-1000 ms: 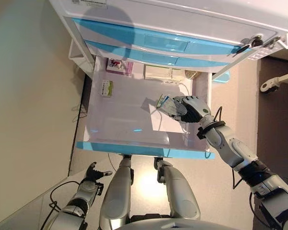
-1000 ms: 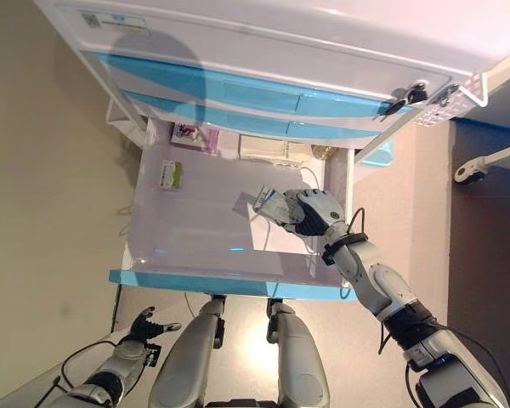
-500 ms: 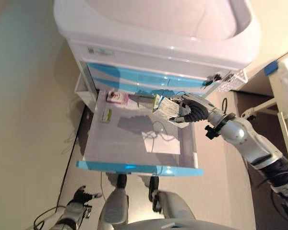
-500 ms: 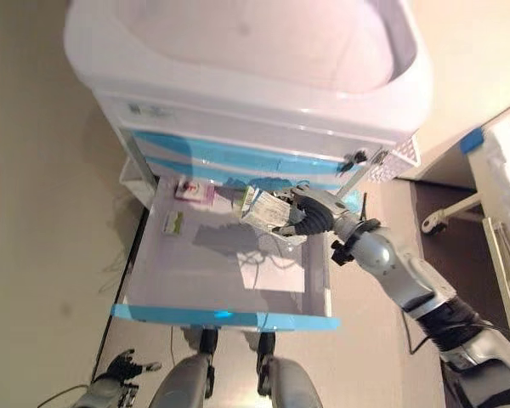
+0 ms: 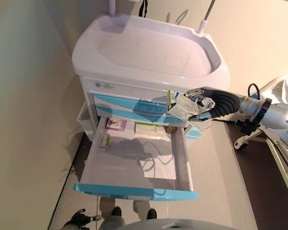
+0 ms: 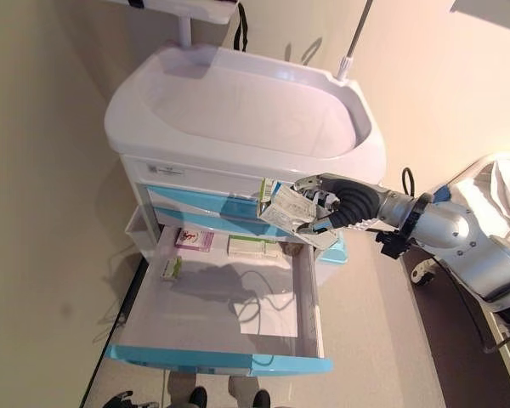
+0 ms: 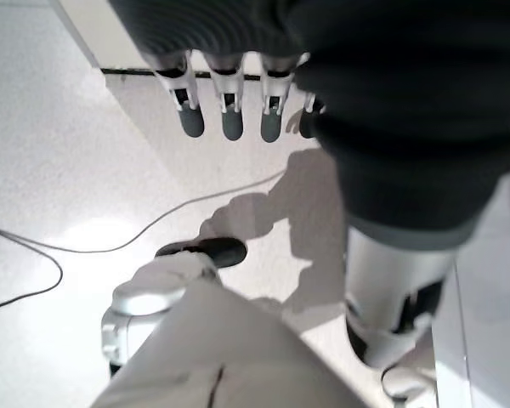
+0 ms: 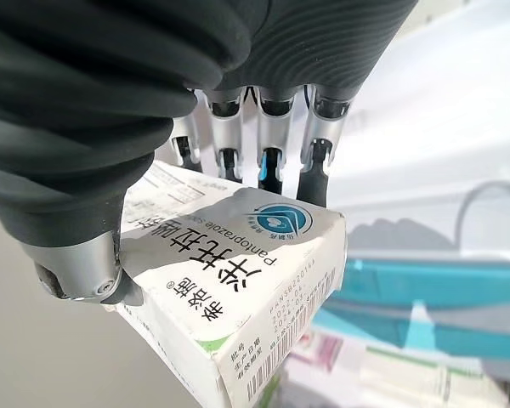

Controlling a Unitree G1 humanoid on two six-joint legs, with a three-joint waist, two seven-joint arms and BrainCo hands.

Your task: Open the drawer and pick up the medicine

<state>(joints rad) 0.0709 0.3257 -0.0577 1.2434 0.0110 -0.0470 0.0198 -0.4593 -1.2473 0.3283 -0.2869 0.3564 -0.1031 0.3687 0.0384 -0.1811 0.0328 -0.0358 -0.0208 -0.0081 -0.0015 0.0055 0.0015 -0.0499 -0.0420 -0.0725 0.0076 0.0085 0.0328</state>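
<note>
My right hand [image 5: 206,103] is shut on a white medicine box [image 5: 184,106] with a green edge, held in the air in front of the cart's upper blue drawers, above the pulled-out bottom drawer [image 5: 134,190]. In the right wrist view the fingers [image 8: 272,140] and thumb pinch the white medicine box [image 8: 238,297]. Inside the drawer lie a pink box [image 5: 116,124], a pale box [image 5: 145,128], a small green box [image 5: 104,140] and a sheet of paper [image 5: 158,166]. My left hand [image 5: 80,219] hangs low by the floor with straight fingers [image 7: 229,110].
The white cart [image 5: 149,52] has a basin-shaped top and two shut blue drawers [image 5: 129,108]. A wall runs along the left. A bed frame with a wheel [image 5: 240,143] stands at the right. A cable [image 7: 85,246] lies on the floor.
My right hand lifted the medicine box out of the drawer and up level with the cart's upper drawers. The camera tilted up, so the cart's top now shows.
</note>
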